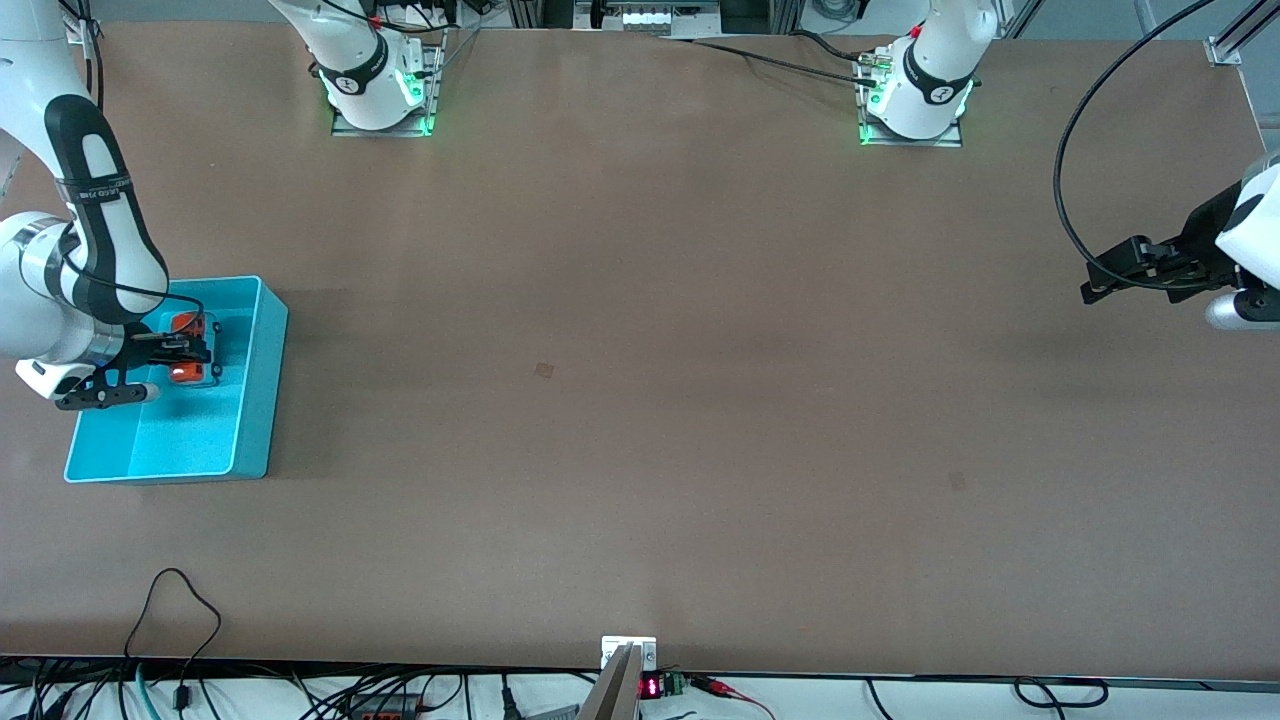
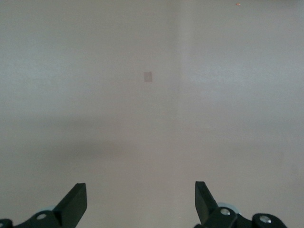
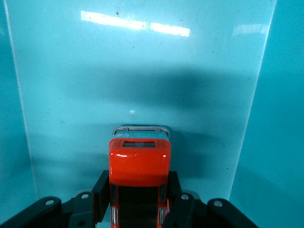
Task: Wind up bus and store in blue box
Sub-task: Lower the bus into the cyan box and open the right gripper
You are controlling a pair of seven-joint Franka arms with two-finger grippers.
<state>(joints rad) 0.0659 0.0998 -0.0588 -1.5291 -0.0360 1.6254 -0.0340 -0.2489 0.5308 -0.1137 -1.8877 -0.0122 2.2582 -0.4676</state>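
The small orange-red bus point(image 1: 186, 348) point(image 3: 139, 171) with dark roof panels is inside the light blue box point(image 1: 262, 400), held low over the box floor point(image 3: 142, 76). My right gripper point(image 1: 190, 350) point(image 3: 138, 197) is shut on the bus, one black finger against each of its sides. The box stands at the right arm's end of the table. My left gripper point(image 1: 1105, 280) point(image 2: 141, 202) hangs open over bare table at the left arm's end, nothing between its fingers.
The brown table point(image 1: 640, 400) stretches between the two arms, with small darker marks point(image 1: 543, 370) near its middle. Cables and a small display point(image 1: 650, 687) lie along the table edge nearest the front camera. The box walls point(image 3: 266, 118) close in around the right gripper.
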